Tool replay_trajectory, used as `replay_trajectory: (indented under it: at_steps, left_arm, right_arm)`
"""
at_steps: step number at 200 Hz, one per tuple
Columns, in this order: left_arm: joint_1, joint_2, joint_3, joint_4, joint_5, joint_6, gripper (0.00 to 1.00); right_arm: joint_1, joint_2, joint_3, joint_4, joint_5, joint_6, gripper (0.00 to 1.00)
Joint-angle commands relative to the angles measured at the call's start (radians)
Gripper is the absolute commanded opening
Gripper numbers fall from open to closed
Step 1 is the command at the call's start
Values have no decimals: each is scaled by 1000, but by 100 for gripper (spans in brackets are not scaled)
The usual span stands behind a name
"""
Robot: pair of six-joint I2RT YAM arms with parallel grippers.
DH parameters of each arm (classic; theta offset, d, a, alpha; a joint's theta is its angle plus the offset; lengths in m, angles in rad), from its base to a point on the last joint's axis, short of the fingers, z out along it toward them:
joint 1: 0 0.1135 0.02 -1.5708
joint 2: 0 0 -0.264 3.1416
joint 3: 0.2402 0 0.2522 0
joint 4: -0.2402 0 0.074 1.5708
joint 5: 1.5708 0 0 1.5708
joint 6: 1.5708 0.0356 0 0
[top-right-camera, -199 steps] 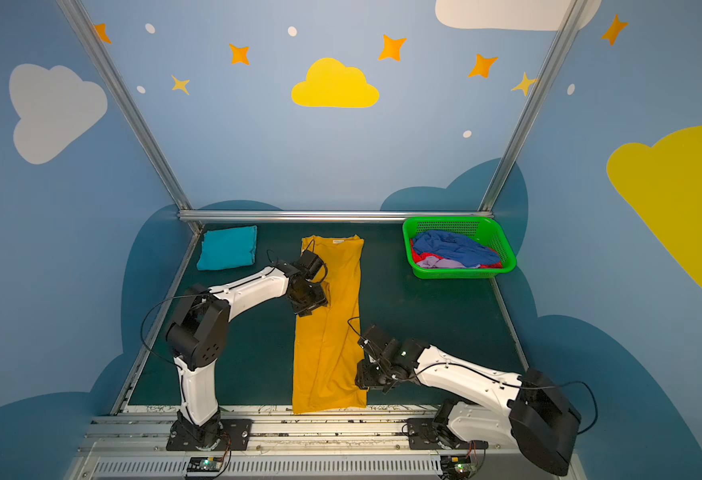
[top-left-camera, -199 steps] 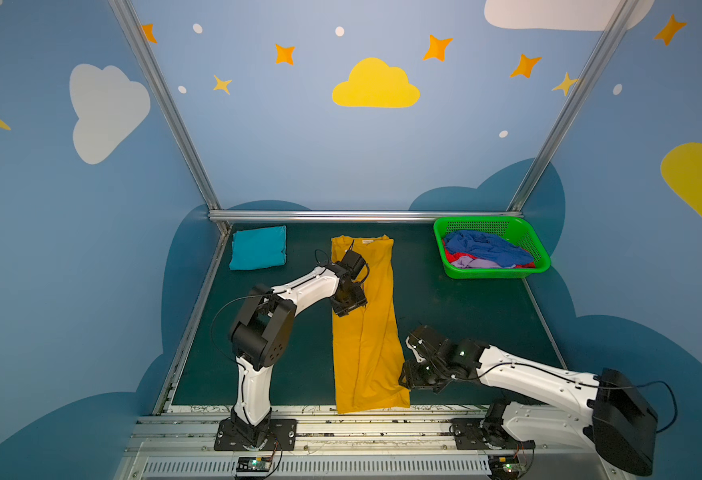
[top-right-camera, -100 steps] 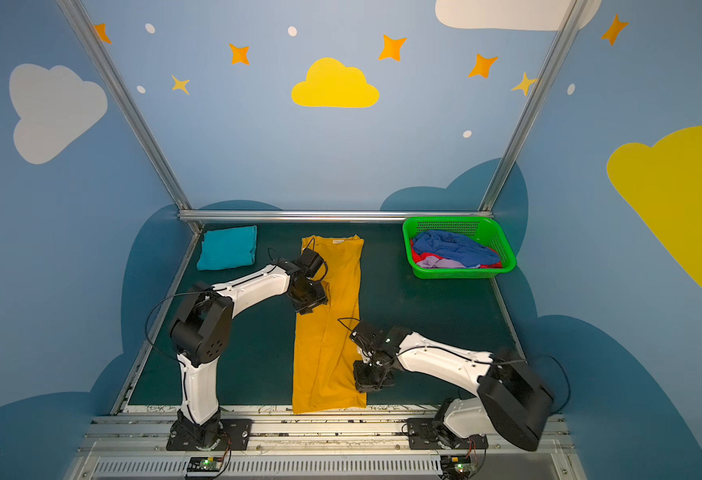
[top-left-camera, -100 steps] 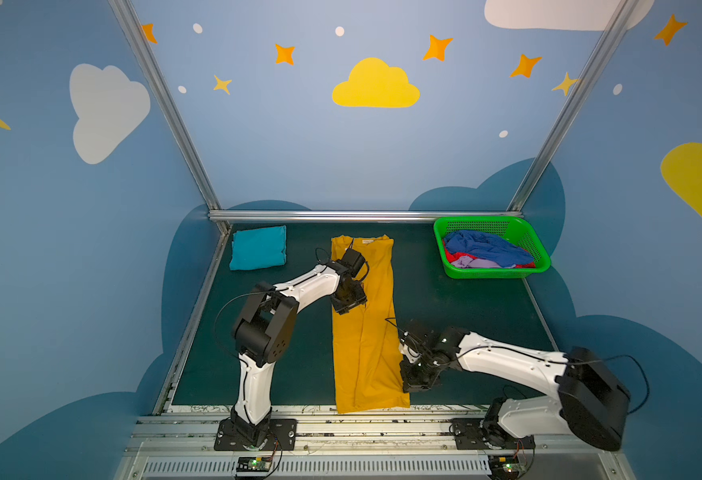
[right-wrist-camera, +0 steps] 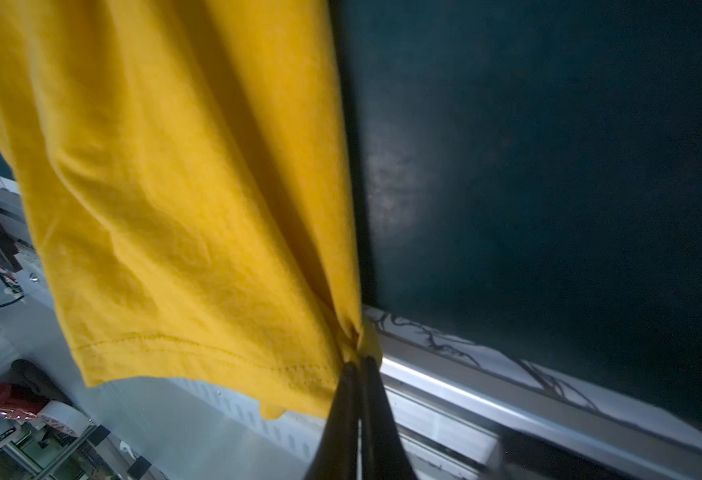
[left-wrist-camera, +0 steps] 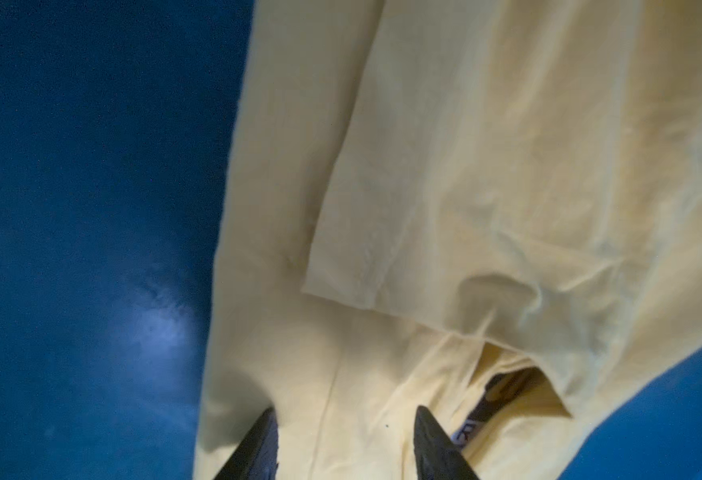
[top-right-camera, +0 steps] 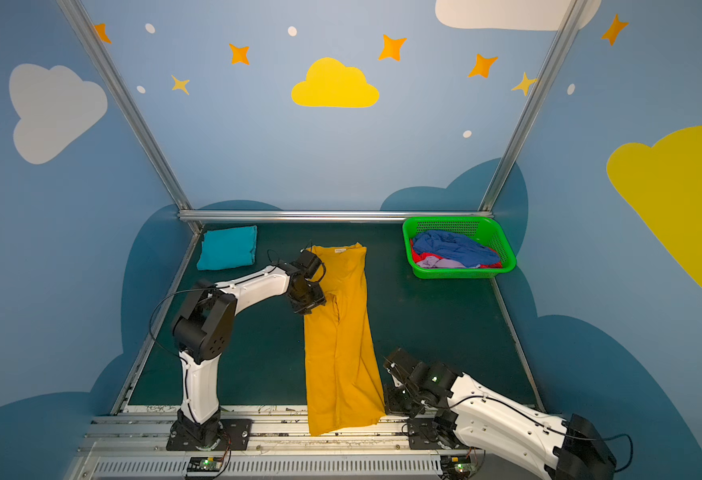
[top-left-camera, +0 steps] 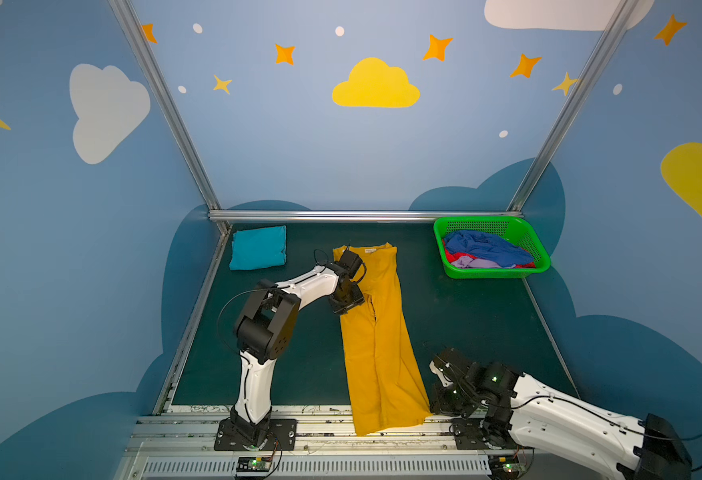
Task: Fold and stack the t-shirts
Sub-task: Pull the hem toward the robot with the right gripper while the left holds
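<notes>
Yellow tee (top-left-camera: 376,353) lies as a narrow strip, frame centre of counter (top-left-camera: 465,324). Right claw (right-wrist-camera: 359,361) pinches its lower hem corner, likely to fold it upward. Left claw (left-wrist-camera: 345,419) spread over collar end, probably anchoring it.

Both top views are evenly lit and sharp. The left wrist view washes the mustard-yellow cotton t-shirt (left-wrist-camera: 486,166) ahead of the left gripper (left-wrist-camera: 347,432) to cream. Glare marks the dark green table mat (left-wrist-camera: 70,166) beside it. The right wrist view is dim and blurred.
</notes>
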Motion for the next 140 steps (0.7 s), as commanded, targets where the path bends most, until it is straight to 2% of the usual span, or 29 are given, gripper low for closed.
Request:
replay_trajectory:
  at_steps: [1, 35, 61, 81, 103, 122, 140]
  left_arm:
    - [7, 38, 68, 17, 4, -2, 55]
    - [9, 124, 311, -86, -160, 44, 71]
    - [5, 234, 494, -109, -193, 75, 73]
    - [-6, 349, 668, -192, -222, 88, 73]
    - [-15, 481, 871, -299, -238, 98, 65]
    - [-19, 581, 1017, -349, -232, 103, 45]
    - [-16, 646, 1095, -364, -232, 94, 34]
  right_arm:
    - [5, 9, 36, 23, 38, -6, 0]
    - [5, 70, 82, 29, 37, -10, 0]
    - [3, 115, 99, 33, 28, 1, 0]
    - [3, 137, 106, 40, 25, -2, 0]
    - [2, 150, 116, 45, 38, -1, 0]
    - [-1, 155, 130, 46, 60, -3, 0]
    - [-4, 147, 148, 42, 98, 1, 0]
